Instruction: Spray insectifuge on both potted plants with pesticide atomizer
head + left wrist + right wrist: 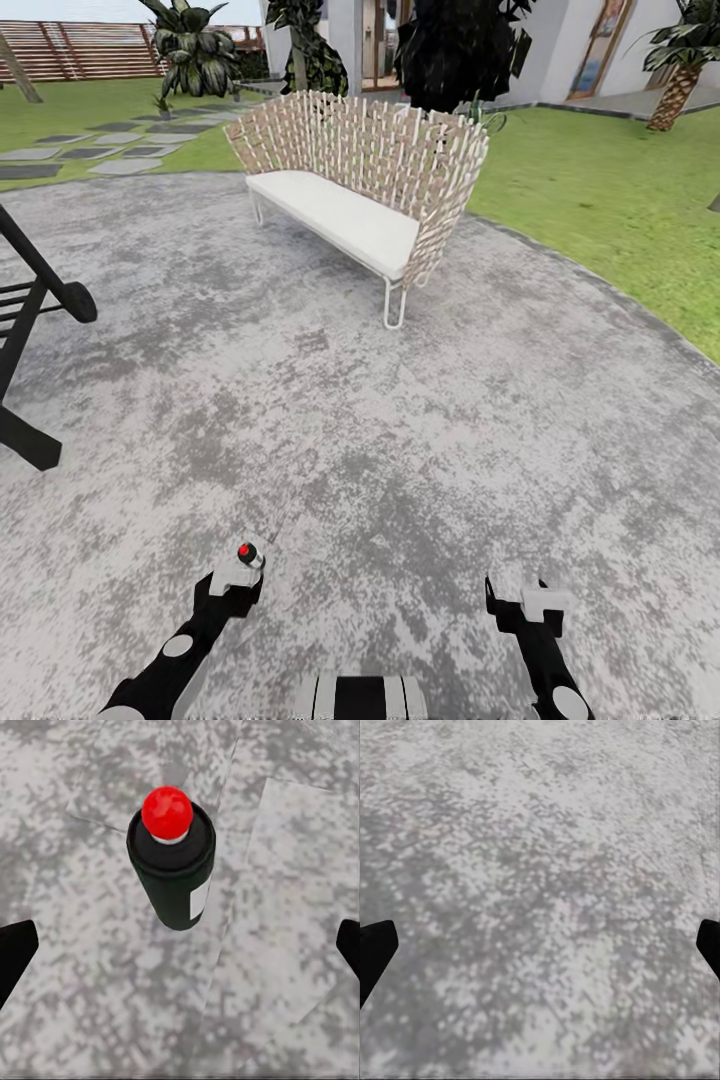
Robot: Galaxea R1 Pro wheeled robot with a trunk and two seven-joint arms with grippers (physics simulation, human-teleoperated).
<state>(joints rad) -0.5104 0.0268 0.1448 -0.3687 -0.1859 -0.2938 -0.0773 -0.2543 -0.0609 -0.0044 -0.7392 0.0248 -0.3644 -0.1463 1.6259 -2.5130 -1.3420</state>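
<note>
The pesticide atomizer (pixel 174 874) is a dark bottle with a round red cap. It stands upright over the speckled grey paving, cap toward the left wrist camera. My left gripper (pixel 180 952) is open, its fingertips (pixel 15 945) wide apart and clear of the bottle. In the head view the red cap (pixel 248 552) shows just past my left gripper (pixel 232 590). My right gripper (pixel 520 610) is open over bare paving (pixel 540 870). A tiny green tuft (pixel 160 102) by the stepping stones is too small to identify as a potted plant.
A woven bench with a white cushion (pixel 340 215) stands ahead on the round patio. A black frame (pixel 30 330) juts in at the left. Lawn (pixel 610 190), stepping stones (pixel 100 150), a striped shrub (pixel 195 55), a palm (pixel 680 80) and a slatted fence (pixel 80 50) lie beyond.
</note>
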